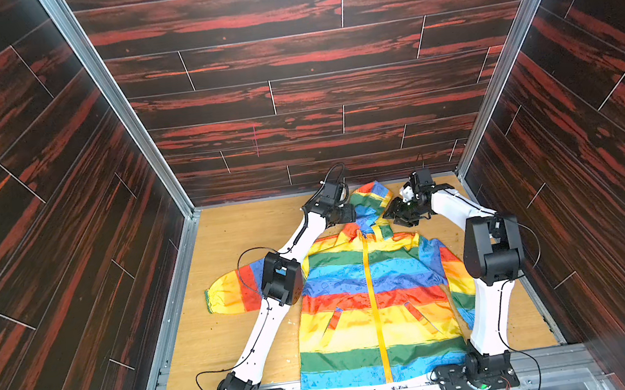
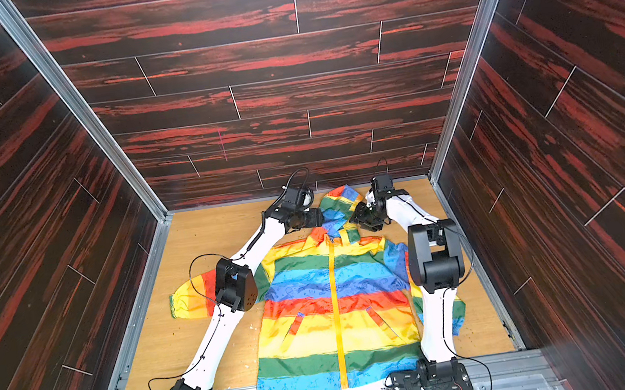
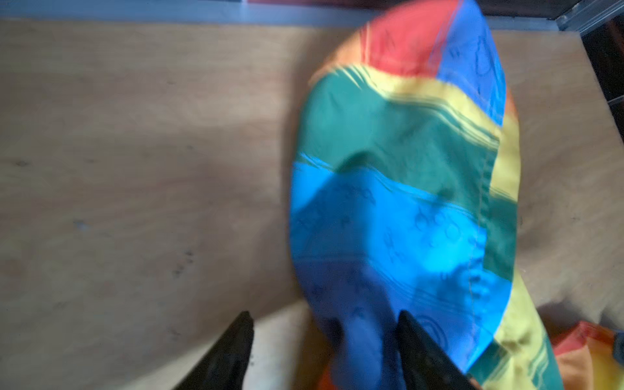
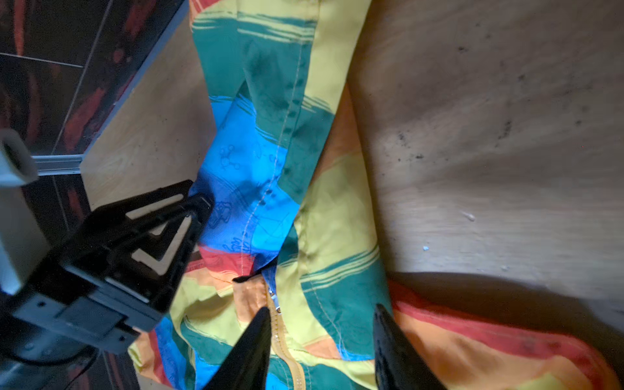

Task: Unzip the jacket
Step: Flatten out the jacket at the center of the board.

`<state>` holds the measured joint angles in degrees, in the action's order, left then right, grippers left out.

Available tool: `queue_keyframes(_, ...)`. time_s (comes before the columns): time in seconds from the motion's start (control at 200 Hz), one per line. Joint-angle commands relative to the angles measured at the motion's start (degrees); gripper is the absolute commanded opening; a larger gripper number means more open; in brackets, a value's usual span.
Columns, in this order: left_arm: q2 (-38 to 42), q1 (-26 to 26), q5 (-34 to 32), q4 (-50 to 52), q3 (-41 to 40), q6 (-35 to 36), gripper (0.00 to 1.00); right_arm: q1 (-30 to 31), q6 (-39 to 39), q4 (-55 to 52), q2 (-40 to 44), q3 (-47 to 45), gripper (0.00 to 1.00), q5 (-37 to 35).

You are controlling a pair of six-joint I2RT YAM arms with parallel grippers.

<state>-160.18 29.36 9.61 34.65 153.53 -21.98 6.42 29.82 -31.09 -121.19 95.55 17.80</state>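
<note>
Hovers with open right gripper [image 4: 322, 307] just beside the zipper pull [image 4: 276, 303] of the jacket [image 1: 335, 283], nearer than the open left gripper [image 3: 324, 312]; probably must drag from pull toward hem [image 1: 347, 380].

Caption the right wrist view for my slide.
Open right pincer over the rainbow jacket, one fingertip beside the zipper pull; zipper closed.
</note>
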Motion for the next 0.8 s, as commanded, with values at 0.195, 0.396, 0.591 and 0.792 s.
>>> queue_keyframes(0.195,1.2,-0.1,0.5,-0.5,-0.3,-1.2,0.24,0.9,-0.8,-6.5,-8.1,6.2,0.5,-1.2)
queue_keyframes(0.396,0.8,-0.4,1.2,-0.2,-1.0,-2.0,0.0,1.0,-1.0,-7.5,-9.8,7.0,0.48,-1.3)
queue_keyframes(0.591,3.1,-1.8,2.2,-1.1,-2.3,-4.1,0.0,0.9,-0.5,-6.3,-10.2,7.0,0.19,0.0)
queue_keyframes(0.792,10.0,-5.7,7.1,-11.9,-15.3,-11.5,0.0,0.7,1.3,-3.3,-7.9,4.5,0.0,-0.5)
